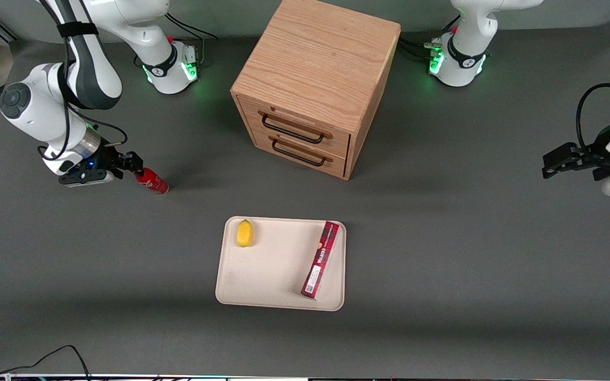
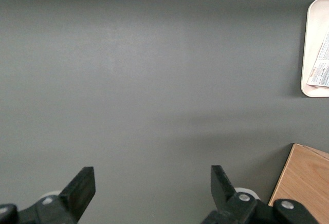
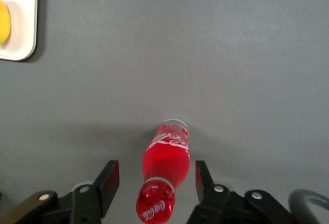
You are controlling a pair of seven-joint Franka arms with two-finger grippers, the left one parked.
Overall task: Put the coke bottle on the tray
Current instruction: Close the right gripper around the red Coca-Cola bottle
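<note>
The coke bottle [image 1: 152, 183] is slim and red with white script, and its base rests on the grey table toward the working arm's end. My gripper [image 1: 136, 170] is open, and the bottle's red cap [image 3: 155, 206] and neck sit between its fingers [image 3: 107, 182] with a gap on each side. In the wrist view the bottle [image 3: 167, 154] points away from the gripper [image 3: 154, 175], base on the table. The cream tray [image 1: 273, 264] lies nearer the front camera, toward the table's middle; a corner of the tray [image 3: 20, 29] shows in the wrist view.
On the tray lie a yellow lemon [image 1: 244, 233] and a long dark-red box [image 1: 321, 259]. A wooden two-drawer cabinet [image 1: 315, 79] stands farther from the front camera than the tray. Bare grey table lies between bottle and tray.
</note>
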